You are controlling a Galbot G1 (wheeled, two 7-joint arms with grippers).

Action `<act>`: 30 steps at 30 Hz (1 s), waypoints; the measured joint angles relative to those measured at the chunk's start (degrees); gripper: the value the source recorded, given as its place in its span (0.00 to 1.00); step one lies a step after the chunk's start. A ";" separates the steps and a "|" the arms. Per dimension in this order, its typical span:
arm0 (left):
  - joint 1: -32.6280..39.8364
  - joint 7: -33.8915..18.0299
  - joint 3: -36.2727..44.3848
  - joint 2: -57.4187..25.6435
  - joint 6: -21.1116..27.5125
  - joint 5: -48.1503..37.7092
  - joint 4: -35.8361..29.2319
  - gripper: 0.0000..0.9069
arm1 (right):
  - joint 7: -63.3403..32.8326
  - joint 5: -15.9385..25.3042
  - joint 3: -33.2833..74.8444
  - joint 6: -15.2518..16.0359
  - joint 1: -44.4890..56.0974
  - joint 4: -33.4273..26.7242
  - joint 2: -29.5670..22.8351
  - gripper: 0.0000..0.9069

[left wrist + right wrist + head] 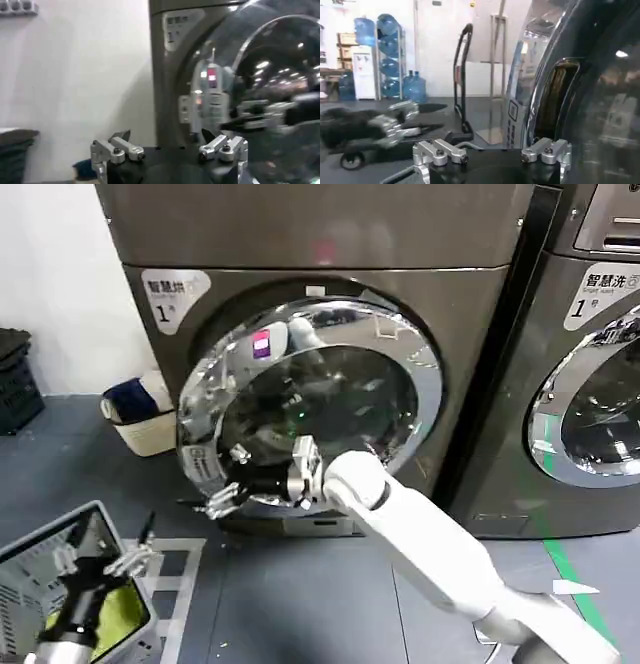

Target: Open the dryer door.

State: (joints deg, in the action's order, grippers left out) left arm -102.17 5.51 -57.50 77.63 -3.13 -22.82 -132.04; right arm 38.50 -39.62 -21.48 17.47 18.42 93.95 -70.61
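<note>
1. At the lower left of the head view the left gripper (128, 561) hangs low over a grey basket (30, 549) with something yellow-green inside. Its fingers are spread with nothing between them, which its own wrist view confirms (170, 150). It is moving and should keep clear of the door's swing.

2. Just left of centre in the head view, the right gripper (222, 500) reaches to the lower-left edge of the dryer door (395, 334). Its fingers stand apart and hold nothing. In the right wrist view (492, 152) the chrome rim rises beside one finger, with the dark gap behind the rim visible.

3. The dryer door fills the middle of the head view. Its right edge appears already lifted off the machine front, so it seems partly ajar and hinged on its left side.

4. To do the step well, I would hook a finger behind the right rim rather than pinch the slippery chrome, then sweep outward along an arc about the hinge instead of pulling straight back.

5. At the right edge of the head view stands the neighbouring machine (600, 324), which the opening door should not strike.
</note>
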 joint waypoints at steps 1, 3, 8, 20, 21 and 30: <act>0.31 -0.01 -1.09 -0.32 0.09 -0.52 0.35 1.00 | 0.30 -0.38 -0.08 0.03 0.10 0.60 0.56 1.00; 0.91 0.10 -2.48 -0.97 0.09 -1.10 0.96 1.00 | 0.73 -1.09 -0.13 0.11 0.34 1.71 1.56 1.00; 2.39 1.51 -3.43 -3.03 0.20 -2.84 2.16 1.00 | 2.46 -2.64 0.56 0.36 1.32 4.87 4.58 1.00; 6.76 5.86 -0.02 -10.26 -0.26 -3.74 4.38 1.00 | 8.17 -4.13 3.09 0.95 3.86 11.11 11.09 1.00; 7.20 6.09 0.51 -10.99 -0.25 -3.69 4.50 1.00 | 8.57 -4.24 3.38 1.06 4.10 11.55 11.59 1.00; 12.27 7.39 8.00 -16.77 0.90 -2.73 5.26 1.00 | 10.39 -4.17 6.81 1.21 7.57 16.86 16.64 1.00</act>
State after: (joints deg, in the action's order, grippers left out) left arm -89.91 12.90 -49.50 60.86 -2.23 -25.55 -126.78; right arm 48.88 -43.79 -14.67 18.68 25.99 110.81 -53.97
